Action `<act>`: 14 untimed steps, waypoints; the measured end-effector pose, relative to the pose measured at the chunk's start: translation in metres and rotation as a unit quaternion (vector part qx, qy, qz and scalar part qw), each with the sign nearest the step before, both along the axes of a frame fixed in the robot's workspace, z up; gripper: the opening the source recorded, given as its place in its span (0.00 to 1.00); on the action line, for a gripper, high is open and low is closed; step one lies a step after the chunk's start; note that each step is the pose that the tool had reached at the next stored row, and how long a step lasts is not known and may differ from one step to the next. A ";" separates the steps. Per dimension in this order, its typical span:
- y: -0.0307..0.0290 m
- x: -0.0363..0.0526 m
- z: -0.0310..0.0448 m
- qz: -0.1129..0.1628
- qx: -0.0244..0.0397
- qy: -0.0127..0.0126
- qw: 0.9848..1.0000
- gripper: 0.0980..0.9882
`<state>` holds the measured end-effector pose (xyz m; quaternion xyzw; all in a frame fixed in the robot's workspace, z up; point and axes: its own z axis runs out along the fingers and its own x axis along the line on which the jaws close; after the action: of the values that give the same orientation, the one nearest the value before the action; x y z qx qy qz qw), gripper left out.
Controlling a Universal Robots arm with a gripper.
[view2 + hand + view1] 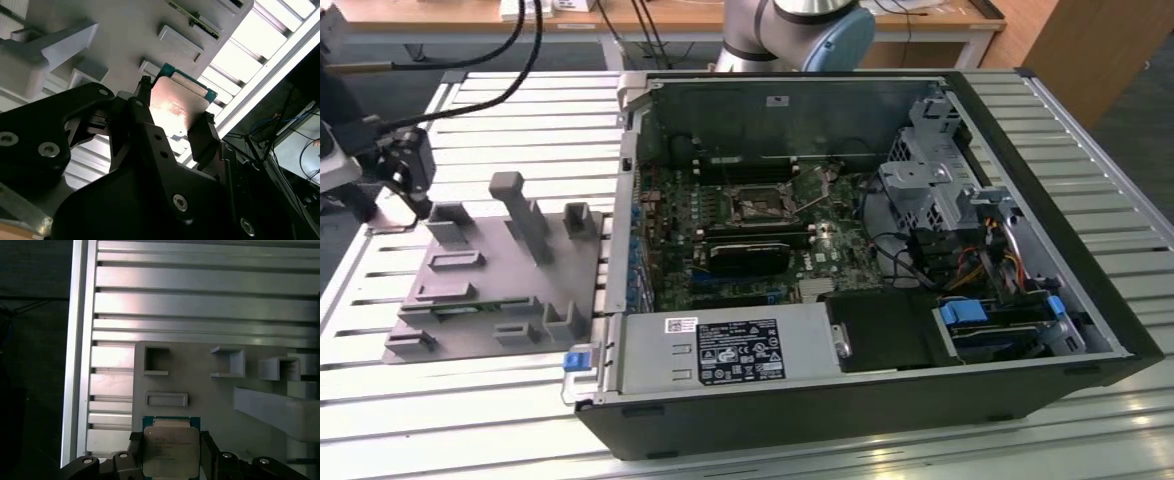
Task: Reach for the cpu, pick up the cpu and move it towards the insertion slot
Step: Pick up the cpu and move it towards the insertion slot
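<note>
The cpu (167, 446), a flat silvery square with a thin green-tan rim, sits between my two black fingers, and my gripper (169, 440) is shut on its opposite edges. In the second wrist view the cpu (174, 105) shows its shiny face over the grey plastic tray (125, 35), with the gripper (174, 109) clamped around it. In the exterior view my gripper (411, 188) hangs at the far left corner of the tray (467, 290). The insertion slot (754, 203), a black socket framed in metal, lies on the motherboard inside the open computer case, well to the exterior view's right.
The tray carries several upright grey posts (520, 210) and small pockets (157, 361). The open computer case (881, 400) has tall walls, a power supply (727, 352), drive cages and cables (961, 260). The slatted metal table's edge (77, 365) is close by.
</note>
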<state>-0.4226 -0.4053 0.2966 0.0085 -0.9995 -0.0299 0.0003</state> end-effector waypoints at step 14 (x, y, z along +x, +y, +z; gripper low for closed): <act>0.0000 0.0000 0.0623 0.000 0.000 0.000 1.000 0.50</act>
<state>-0.4227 -0.4053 0.3589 0.0085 -0.9995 -0.0301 0.0003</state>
